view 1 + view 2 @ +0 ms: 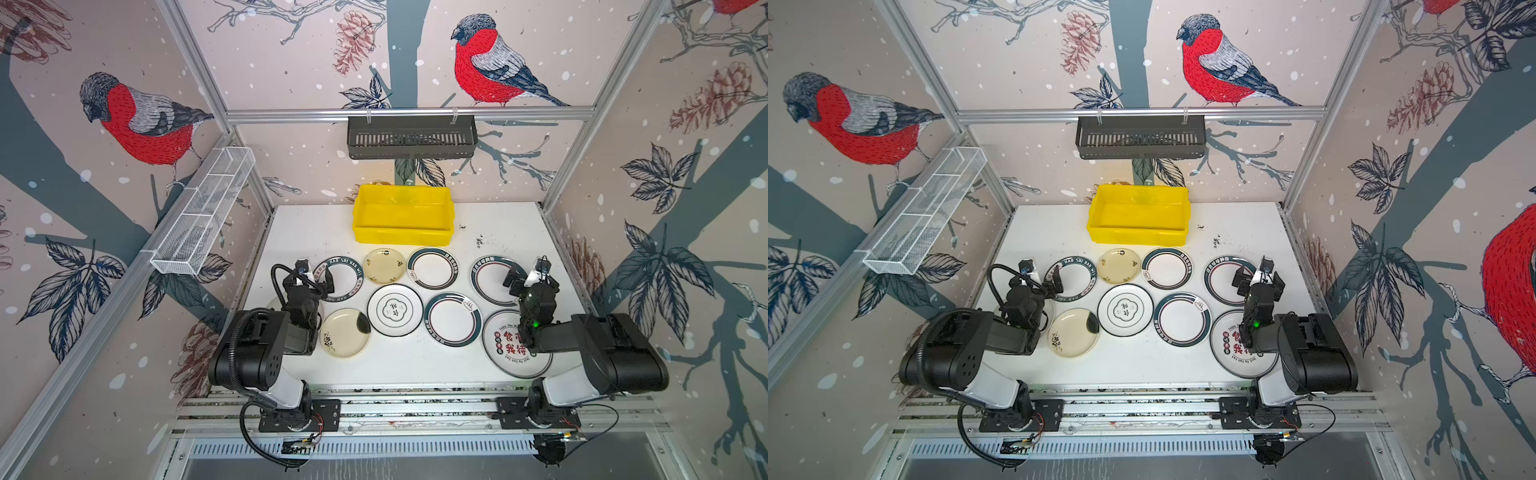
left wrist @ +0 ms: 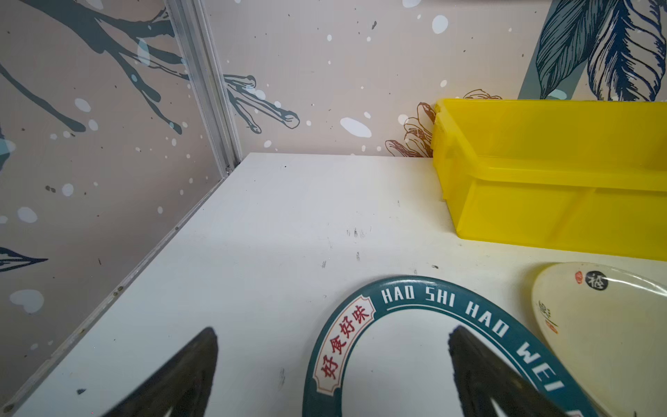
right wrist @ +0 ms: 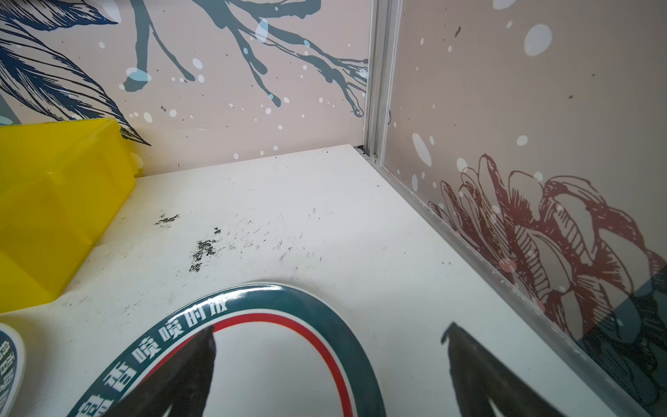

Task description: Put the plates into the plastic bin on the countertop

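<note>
Nothing was binned yet: left hand (image 1: pixel 316 274) and right hand (image 1: pixel 528 274) hovered spread, empty, astride plates (image 1: pixel 341 284) at nine and three o'clock; bin (image 1: pixel 402 233) empty at twelve. Next probably called for pinching a rim.

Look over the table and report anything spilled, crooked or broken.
Only black specks on the tabletop right of the yellow bin, like dirt or scuffs. The plates lie flat, none visibly broken; the bin stands upright.
</note>
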